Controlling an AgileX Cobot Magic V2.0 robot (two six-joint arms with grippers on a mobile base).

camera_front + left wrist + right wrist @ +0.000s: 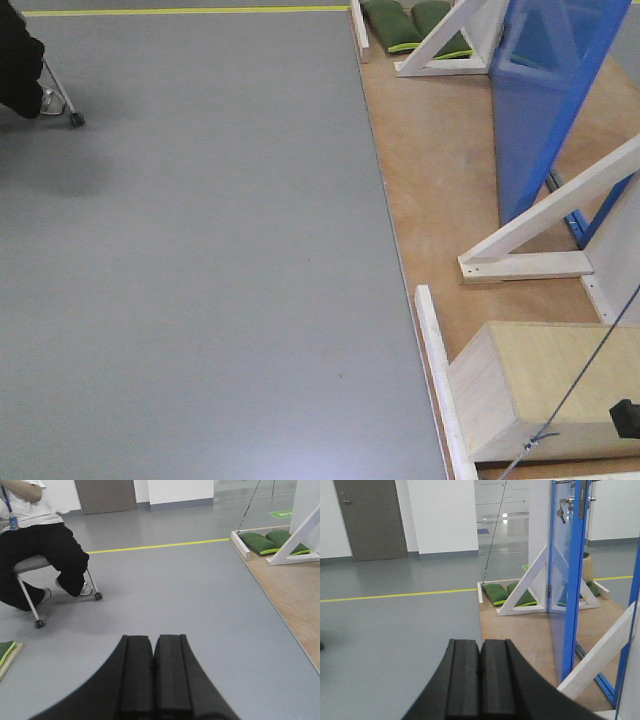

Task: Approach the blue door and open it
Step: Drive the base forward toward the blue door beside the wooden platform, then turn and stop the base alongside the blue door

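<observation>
The big grey floor (200, 250) fills most of the front view. To the right of it lies a flat wooden platform (440, 180).

The blue door (540, 110) stands on that platform, at the right side of the front view. It is tall and stands straight up, so its long side runs up and down. In the right wrist view the blue door (565, 580) shows its thin edge to the camera. Its wide shiny face looks left, toward the grey floor. It is ahead and to the right of the right gripper, well apart from it.

White braces (545, 215) slant up from the platform beside the door. A pale wooden box (540, 390) sits near the bottom right.

In the left wrist view a person (35, 545) in black trousers sits on a chair (30, 567) at the left. A yellow line (155, 546) crosses the floor. Green bags (400, 25) lie at the far end of the platform.

The left gripper (154, 680) points out over the grey floor, with its two black jaws pressed together and holding nothing. The right gripper (480, 680) also has its jaws pressed together and holds nothing.

High on the door's edge is a metal plate (581, 500), and beside it a small silver lock (561, 507).
</observation>
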